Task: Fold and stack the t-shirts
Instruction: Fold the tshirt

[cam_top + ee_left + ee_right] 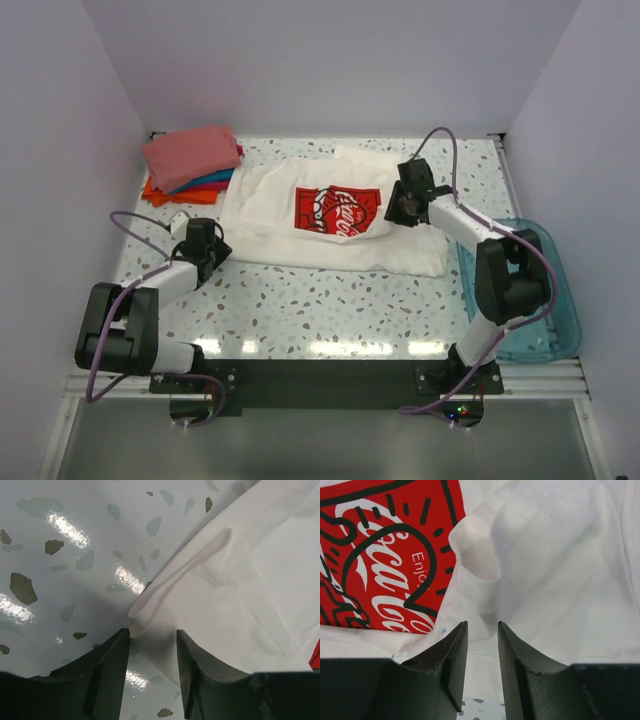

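White t-shirt [330, 232] spreads between left pincer [217, 245] and right pincer [396, 211].

The gap between the left fingers [107, 675] is free, except that a raised fold at the edge of the white t-shirt [240, 595] lies across its mouth. Ahead and to their left is bare counter [75, 580]; ahead and to their right, cloth covers the surface. The narrower gap between the right fingers [452, 670] is free, with a puffed ridge of the shirt just ahead. From above, bare counter lies behind the left pair. Beyond the left fingers, the folded t-shirts [190, 160] fill the far corner by the wall [60, 150]. The teal bin [560, 330] stands behind the right fingers, beside that arm.
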`<state>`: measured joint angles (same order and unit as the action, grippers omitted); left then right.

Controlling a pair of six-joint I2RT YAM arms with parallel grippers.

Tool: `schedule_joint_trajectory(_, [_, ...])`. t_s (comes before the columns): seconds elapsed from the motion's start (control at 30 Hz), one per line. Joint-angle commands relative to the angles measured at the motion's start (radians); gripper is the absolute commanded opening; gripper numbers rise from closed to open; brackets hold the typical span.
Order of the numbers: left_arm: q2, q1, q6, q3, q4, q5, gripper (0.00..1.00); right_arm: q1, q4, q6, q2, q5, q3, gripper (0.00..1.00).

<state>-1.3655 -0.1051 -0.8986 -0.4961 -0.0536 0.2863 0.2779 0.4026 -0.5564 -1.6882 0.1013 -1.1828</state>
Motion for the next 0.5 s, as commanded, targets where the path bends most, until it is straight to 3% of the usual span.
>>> schedule_joint_trajectory(0.0, [-0.043,0.002,0.001,-0.041,-0.028,0.014,0.47,0.024,0.007,0.016,-0.076,0.008,-0.096,0.33])
schedule_joint_trajectory(0.17, [-0.073,0.002,0.001,-0.044,-0.035,0.004,0.32,0.026,-0.001,0.042,-0.194,0.008,-0.199,0.33])
schedule_joint_trajectory(0.33, [-0.058,0.002,0.001,-0.032,-0.031,-0.006,0.10,0.024,-0.053,0.047,-0.313,-0.049,-0.302,0.08])
schedule_joint_trajectory(0.47, [-0.009,0.002,0.003,-0.007,-0.020,-0.015,0.00,0.029,-0.068,0.050,-0.370,-0.080,-0.365,0.03])
